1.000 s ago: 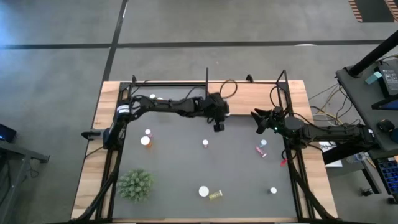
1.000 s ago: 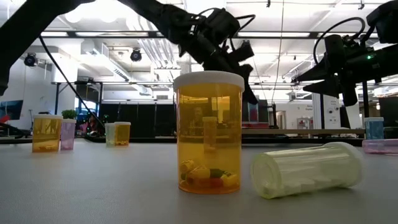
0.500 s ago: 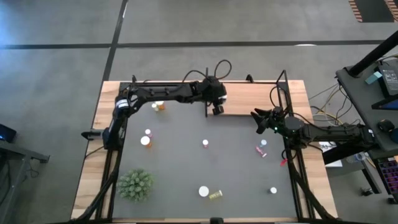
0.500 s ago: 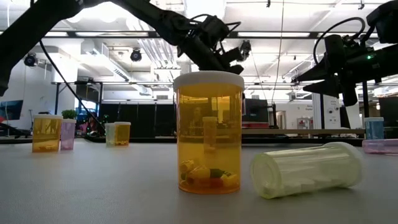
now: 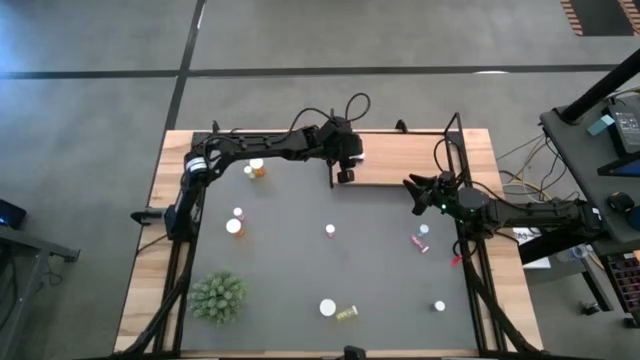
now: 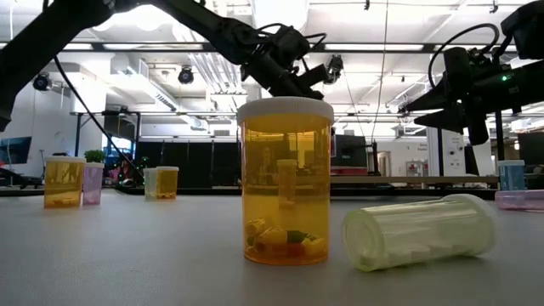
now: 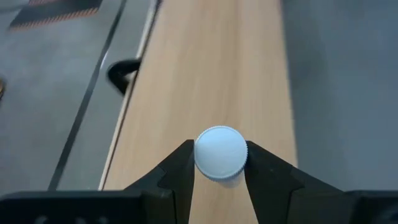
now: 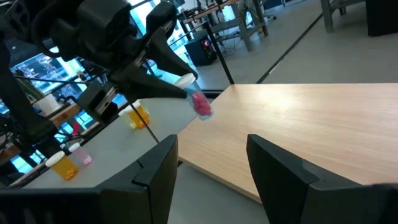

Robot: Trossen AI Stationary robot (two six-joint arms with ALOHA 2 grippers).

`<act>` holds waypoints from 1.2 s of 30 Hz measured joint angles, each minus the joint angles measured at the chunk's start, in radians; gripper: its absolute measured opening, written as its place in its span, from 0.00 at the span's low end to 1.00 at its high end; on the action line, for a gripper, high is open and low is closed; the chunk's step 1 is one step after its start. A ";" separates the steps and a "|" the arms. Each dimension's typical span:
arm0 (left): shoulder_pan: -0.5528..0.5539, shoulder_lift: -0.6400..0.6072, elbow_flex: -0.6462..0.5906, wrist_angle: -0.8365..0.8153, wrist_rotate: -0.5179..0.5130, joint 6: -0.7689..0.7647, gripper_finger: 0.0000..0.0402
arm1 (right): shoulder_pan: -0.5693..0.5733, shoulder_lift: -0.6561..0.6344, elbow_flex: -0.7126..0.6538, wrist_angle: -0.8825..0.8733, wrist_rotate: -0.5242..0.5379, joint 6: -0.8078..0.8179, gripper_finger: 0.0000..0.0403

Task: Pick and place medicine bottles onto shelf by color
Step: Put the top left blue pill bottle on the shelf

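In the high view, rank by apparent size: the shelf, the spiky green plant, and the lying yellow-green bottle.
1. Shelf, clearly largest.
2. Spiky green plant.
3. Lying yellow-green bottle, smallest.
All sit at roughly table level, so nearness hardly skews this.

Hidden, cropped or unresolved parts

Left wrist view: the held bottle (image 7: pixel 220 153) shows only its white cap at lower centre, body hidden beneath, colour not readable there; both dark fingers (image 7: pixel 176 177) cut off by the bottom edge; high view: bottles on the mat (image 5: pixel 300 260) too small to read, the pair at centre right (image 5: pixel 421 237) merging into one pink-white blur; the left gripper (image 5: pixel 345 168) at upper centre covers its load; the right arm (image 5: pixel 540 213) ends by the desk, short of the right edge; low view: the left arm (image 6: pixel 51 34) leaves by the upper left corner; the orange bottle (image 6: pixel 285 183) in the centre hides at most the left end of the shelf behind it; the far bottles at left (image 6: pixel 64 181) blurred.
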 joint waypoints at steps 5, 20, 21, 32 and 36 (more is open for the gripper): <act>0.004 0.007 0.004 0.029 0.014 0.040 0.27 | 0.000 0.000 0.000 0.000 0.000 0.000 0.45; -0.002 0.053 0.022 0.053 0.103 0.054 0.27 | 0.000 0.000 0.000 -0.006 0.000 0.000 0.45; -0.007 0.053 0.022 0.053 0.105 0.054 0.27 | 0.000 0.000 0.000 -0.007 0.000 0.000 0.45; -0.045 0.065 0.020 0.080 0.115 0.061 0.27 | 0.000 -0.001 0.000 -0.008 0.000 0.000 0.45; -0.045 0.065 0.019 0.093 0.116 0.048 0.27 | 0.000 -0.001 0.000 -0.008 0.000 0.000 0.45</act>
